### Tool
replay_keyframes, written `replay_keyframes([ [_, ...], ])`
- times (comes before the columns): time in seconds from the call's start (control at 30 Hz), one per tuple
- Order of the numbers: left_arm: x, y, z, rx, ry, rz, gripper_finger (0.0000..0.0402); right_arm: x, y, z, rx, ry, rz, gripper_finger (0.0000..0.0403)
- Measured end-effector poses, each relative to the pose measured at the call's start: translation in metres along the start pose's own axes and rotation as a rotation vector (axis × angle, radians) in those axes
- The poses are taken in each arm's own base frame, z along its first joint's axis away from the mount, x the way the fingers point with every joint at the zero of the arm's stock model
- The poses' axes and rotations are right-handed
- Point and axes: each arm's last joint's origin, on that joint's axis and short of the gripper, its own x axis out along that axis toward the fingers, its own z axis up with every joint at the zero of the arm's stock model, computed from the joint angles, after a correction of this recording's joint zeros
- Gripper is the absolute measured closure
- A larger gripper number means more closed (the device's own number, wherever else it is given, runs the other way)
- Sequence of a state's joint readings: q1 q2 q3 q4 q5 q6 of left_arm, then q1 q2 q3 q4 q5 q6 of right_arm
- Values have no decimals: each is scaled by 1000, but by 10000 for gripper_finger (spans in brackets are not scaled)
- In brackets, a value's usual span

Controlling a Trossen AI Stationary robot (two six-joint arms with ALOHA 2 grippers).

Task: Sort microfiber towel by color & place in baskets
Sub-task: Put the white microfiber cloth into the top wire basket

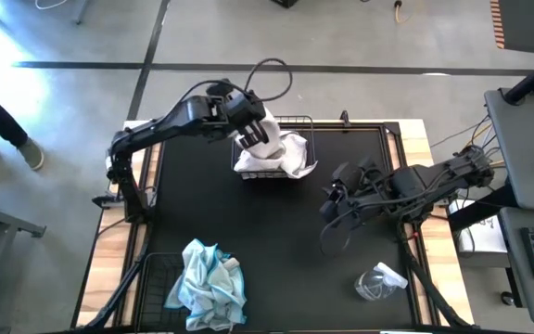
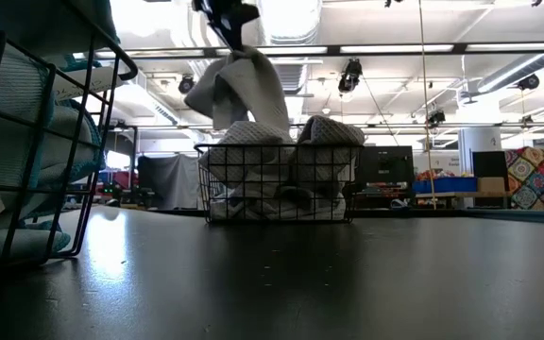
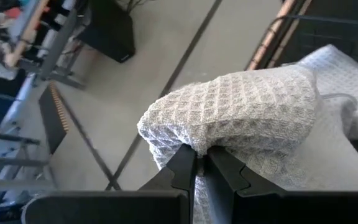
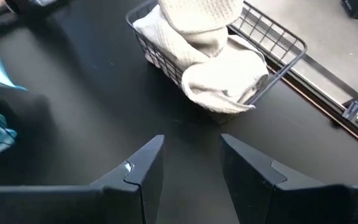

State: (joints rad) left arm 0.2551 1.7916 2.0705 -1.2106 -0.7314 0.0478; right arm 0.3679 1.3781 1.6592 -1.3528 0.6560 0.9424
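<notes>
High view shows the left hand point(image 1: 251, 137) clamped on a white towel point(image 1: 269, 147) hanging lengthwise down into the far basket point(image 1: 297, 122), the right hand point(image 1: 333, 206) spread empty above the black counter point(image 1: 276, 223), grey floor around.

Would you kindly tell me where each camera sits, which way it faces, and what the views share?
High: overhead, looking straight down; shows both arms, left gripper over the white-towel basket, right gripper waiting mid-mat.
Low: at table height, looking level at the white-towel basket; the left gripper enters from above.
Left wrist: looks past shut fingers pinching a white towel.
Right wrist: looks past open fingers toward the basket.
All four share the white towels.
</notes>
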Motion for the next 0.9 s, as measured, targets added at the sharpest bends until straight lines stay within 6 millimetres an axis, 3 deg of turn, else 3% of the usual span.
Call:
replay_keyframes([
  [0.4,19,-10,7,-19,-107,-230,394,13,1,-11,-10,29,-39,257],
  [0.9,44,19,7,-118,-135,-365,394,13,1,-12,-14,41,-36,257],
])
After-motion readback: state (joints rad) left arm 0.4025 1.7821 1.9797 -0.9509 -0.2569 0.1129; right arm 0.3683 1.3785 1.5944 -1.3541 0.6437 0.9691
